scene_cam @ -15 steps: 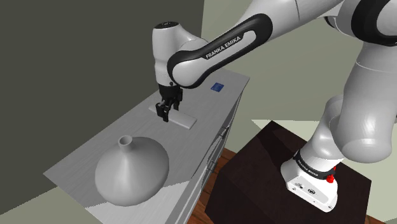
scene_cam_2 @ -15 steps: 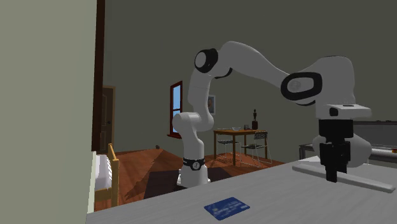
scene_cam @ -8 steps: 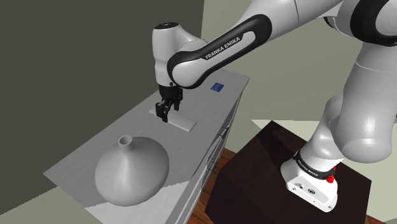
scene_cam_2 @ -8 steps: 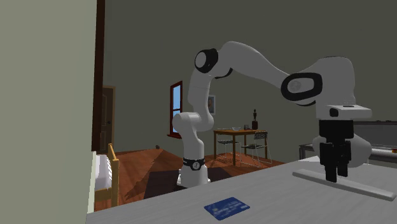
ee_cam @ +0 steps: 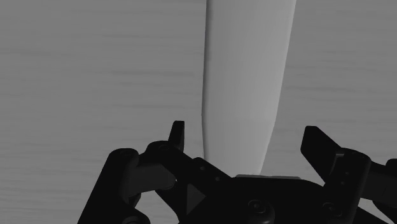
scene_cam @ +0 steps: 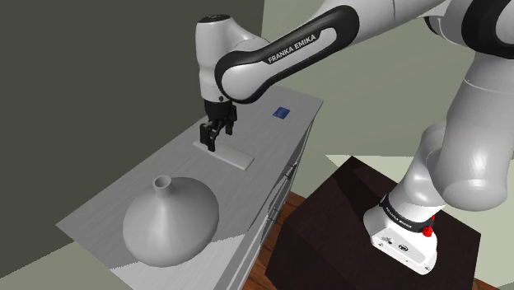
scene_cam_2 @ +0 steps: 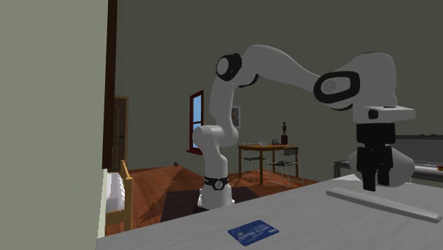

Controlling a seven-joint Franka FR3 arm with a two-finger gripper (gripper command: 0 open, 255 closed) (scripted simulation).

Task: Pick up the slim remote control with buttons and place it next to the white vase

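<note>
Where the grey worktop (scene_cam: 99,210) reaches the shoulder view's lower left, a pale grey vase (scene_cam: 169,221) with a wide rounded body and a narrow neck stands upright. It is well apart from the end effector (scene_cam: 212,147) and nearer that camera than it. Moving right, the end effector points straight down from the white arm (scene_cam: 280,58), and its two black fingers (ee_cam: 179,135) stand apart with nothing clamped between them. Directly below it lies the remote control (scene_cam: 231,155), a slim, plain pale grey bar flat on the worktop. Seen from the wrist, the bar runs away from the end effector through the gap between the fingers, and neither finger touches it. In the second exterior view the fingertips hang close over the bar; whether they reach down past its top face I cannot tell. Further right, a small blue card (scene_cam: 281,113) lies flat near the worktop's far corner, well apart from the end effector on the side away from the vase. Rightmost in the shoulder view, off the worktop and well below the end effector, sits the dark brown stand (scene_cam: 338,206) carrying the arm's base.
</note>
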